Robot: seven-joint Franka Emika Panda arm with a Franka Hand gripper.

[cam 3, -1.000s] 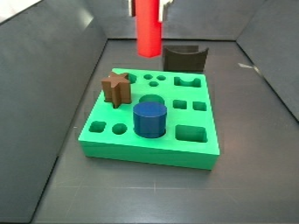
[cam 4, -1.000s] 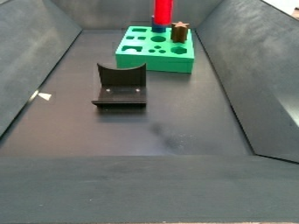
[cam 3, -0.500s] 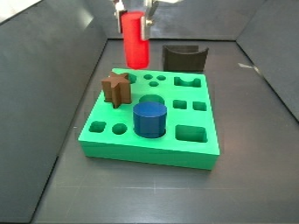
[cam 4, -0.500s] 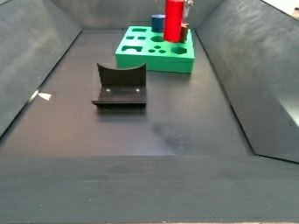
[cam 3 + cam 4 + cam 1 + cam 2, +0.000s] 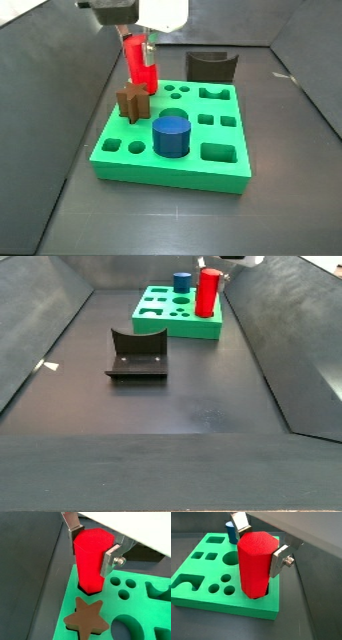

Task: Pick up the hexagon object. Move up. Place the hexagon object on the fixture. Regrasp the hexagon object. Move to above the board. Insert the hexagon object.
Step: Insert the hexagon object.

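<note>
star block (image 5: 132, 102) stands by the board's (image 5: 171, 160) far-left corner | hexagon object (image 5: 91, 559) upright, tip entering the corner hole there | gripper (image 5: 93, 543) clamped on its top | keep it vertical, press straight down, then release | since 1.0 s ago it moved left and descended from above the board | fixture (image 5: 138, 354) empty

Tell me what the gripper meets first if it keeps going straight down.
The gripper, shut on the hexagon object, points down at the board. The object's lower end already sits in a corner hole beside the brown star block, so the hole's floor likely stops it first, though its depth is hidden.
</note>
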